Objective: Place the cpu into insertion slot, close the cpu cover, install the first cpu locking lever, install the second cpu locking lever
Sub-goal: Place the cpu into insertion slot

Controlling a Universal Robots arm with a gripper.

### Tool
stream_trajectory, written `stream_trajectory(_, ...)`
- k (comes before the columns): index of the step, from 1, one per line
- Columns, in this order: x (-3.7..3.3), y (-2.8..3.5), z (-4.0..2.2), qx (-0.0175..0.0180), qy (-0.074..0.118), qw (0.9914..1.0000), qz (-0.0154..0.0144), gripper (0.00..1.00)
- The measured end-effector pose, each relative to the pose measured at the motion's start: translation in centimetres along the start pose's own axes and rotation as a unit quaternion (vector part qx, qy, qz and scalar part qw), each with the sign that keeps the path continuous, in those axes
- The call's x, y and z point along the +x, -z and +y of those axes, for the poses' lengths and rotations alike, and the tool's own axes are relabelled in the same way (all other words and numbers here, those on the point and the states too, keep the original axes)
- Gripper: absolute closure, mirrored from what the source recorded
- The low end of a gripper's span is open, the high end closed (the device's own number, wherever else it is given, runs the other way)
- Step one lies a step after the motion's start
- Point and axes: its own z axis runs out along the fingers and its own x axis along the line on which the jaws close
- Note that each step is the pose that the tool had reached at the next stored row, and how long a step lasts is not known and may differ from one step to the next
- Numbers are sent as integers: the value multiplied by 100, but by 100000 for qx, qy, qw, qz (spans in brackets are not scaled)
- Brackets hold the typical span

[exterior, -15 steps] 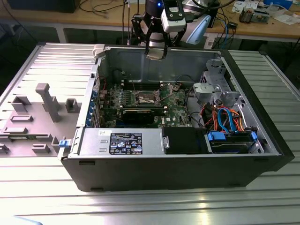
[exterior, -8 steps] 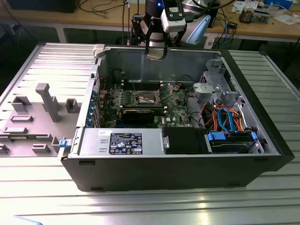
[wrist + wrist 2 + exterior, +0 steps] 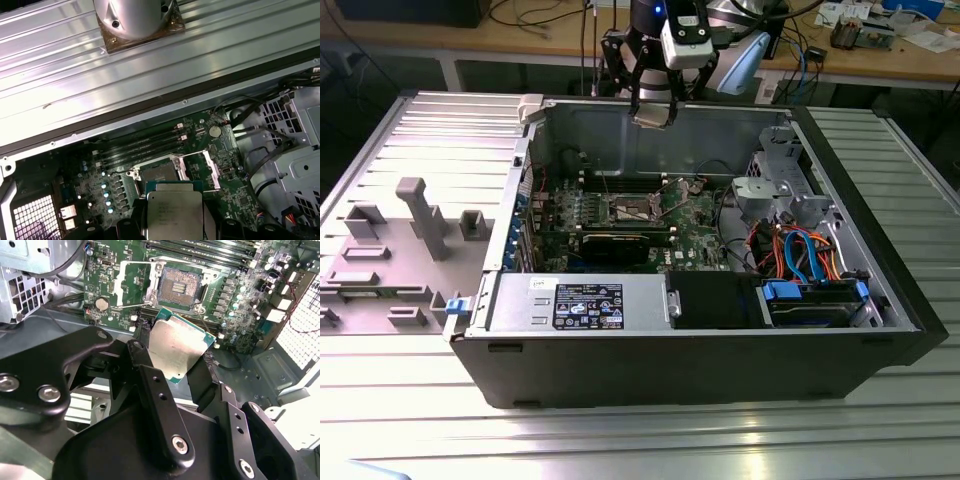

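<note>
Gripper (image 3: 175, 356) clenched on cpu (image 3: 177, 345) at opp. edges; fingers (image 3: 200, 382) hide cpu's near corners. Cpu held above motherboard (image 3: 235, 295), apart from insertion slot (image 3: 179, 287). Cpu cover (image 3: 119, 287) lies open beside slot.

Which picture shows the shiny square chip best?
The second wrist view: the cpu shows nearly all its silver top, gripped in the pincer. The first wrist view crops part of it at the picture's edge. The exterior view shows it as a small pale patch under the pincer.
</note>
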Motion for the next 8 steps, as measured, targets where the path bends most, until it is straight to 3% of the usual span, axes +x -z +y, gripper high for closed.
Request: stream_trajectory(8, 0, -1, -2, -49, -2484, 99969, -220, 45)
